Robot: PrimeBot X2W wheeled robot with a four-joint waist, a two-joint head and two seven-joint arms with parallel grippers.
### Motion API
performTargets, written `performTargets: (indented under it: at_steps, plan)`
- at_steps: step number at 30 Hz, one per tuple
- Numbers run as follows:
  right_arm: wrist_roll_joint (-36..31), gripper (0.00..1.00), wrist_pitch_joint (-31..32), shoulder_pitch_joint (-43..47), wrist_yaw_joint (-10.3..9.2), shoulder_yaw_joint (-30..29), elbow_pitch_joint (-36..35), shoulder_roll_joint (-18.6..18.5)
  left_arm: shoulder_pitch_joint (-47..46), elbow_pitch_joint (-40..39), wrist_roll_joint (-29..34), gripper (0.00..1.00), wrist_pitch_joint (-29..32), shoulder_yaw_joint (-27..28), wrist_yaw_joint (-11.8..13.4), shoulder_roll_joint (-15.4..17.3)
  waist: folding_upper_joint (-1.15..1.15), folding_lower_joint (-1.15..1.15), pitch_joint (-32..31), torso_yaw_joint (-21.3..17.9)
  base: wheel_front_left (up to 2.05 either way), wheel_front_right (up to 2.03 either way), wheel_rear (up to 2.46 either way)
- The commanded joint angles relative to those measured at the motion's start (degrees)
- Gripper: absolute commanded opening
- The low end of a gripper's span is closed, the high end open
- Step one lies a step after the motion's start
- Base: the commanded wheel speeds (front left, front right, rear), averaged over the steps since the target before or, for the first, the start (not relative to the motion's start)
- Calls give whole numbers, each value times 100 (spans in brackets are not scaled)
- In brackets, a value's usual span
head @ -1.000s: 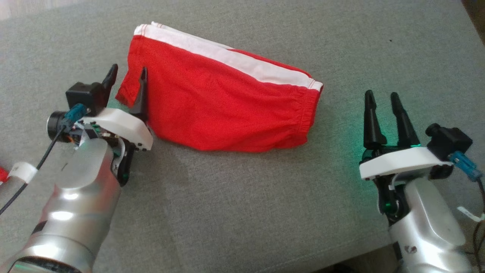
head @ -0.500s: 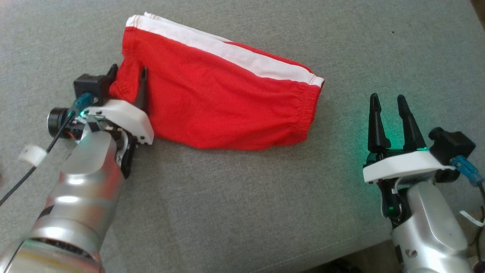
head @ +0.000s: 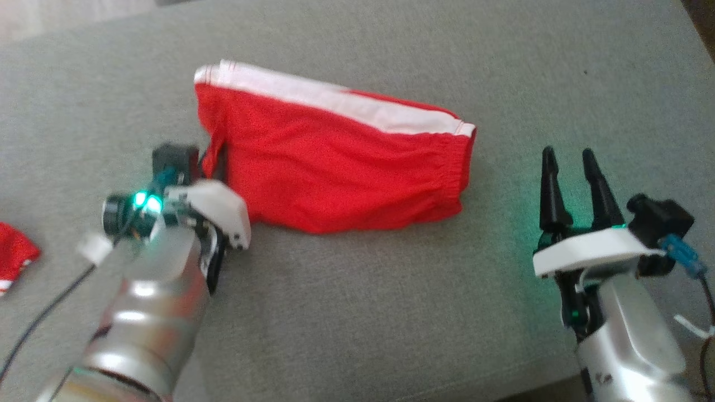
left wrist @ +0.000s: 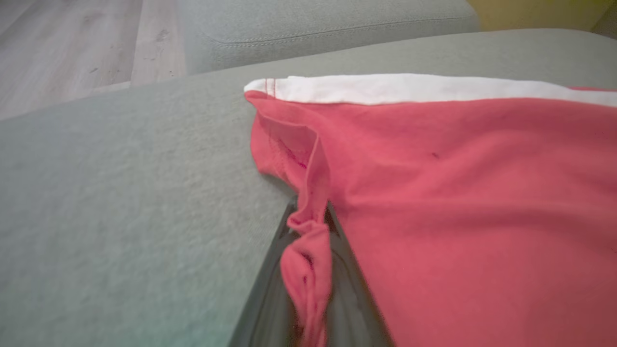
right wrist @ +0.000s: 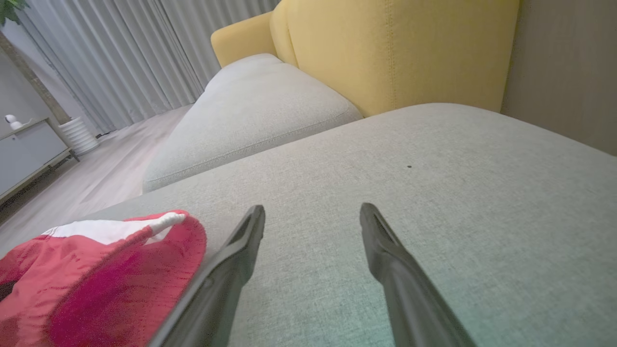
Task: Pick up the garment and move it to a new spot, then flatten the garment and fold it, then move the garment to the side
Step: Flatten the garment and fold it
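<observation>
Cushion (head: 357, 312) of grey cloth is spread at its middle with red shorts (head: 346, 167), judged soft, light and apt to sag, whose hem corner toward the cushion's left is pinched in the closed left claw (left wrist: 312, 226), a fit hold, while the right claw (head: 568, 153) is held parted and empty near the cushion's right front.

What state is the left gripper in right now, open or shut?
Shut. In the left wrist view, the left gripper has its fingers pinched together on a bunched corner of the red shorts.
</observation>
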Motion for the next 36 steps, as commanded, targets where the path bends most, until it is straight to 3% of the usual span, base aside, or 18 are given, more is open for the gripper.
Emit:
performTargets:
  at_steps: [1,7,15,16,17,18,22,29,36]
  plan:
    - [-75,100,-36,200,44,81,-67,19,188,15,-118,0,-116,220,68,122,0,0,-335,237,0,0,0]
    - [-149,100,-36,554,44,36,121,20,917,-213,-427,0,-292,555,268,42,0,0,-879,679,0,0,0]
    - [-125,100,-36,833,44,77,242,20,2043,-1384,-419,0,-303,1027,595,54,0,0,-1162,1030,0,0,0]
    - [-117,100,-36,849,44,102,253,20,2188,-1546,-386,6,-303,1094,643,52,0,0,-1179,1057,0,0,0]
    - [-105,100,-36,856,44,134,266,20,2318,-1708,-334,59,-304,1155,685,58,0,0,-1194,1083,0,0,0]
    - [-99,100,-36,851,44,173,270,20,2430,-1875,-271,100,-304,1216,723,64,0,0,-1202,1101,0,0,0]
    - [7,100,-36,731,44,488,180,20,2839,-2669,82,100,-304,1491,869,54,0,0,-1223,1198,0,0,0]
    - [268,100,-36,245,44,1416,-58,20,3438,-3494,574,100,-304,1628,761,-87,0,0,-1120,1554,0,0,0]
    - [-120,100,-36,-148,44,1446,977,20,3563,-3749,758,100,-305,1408,573,-132,0,0,-989,2067,0,0,0]
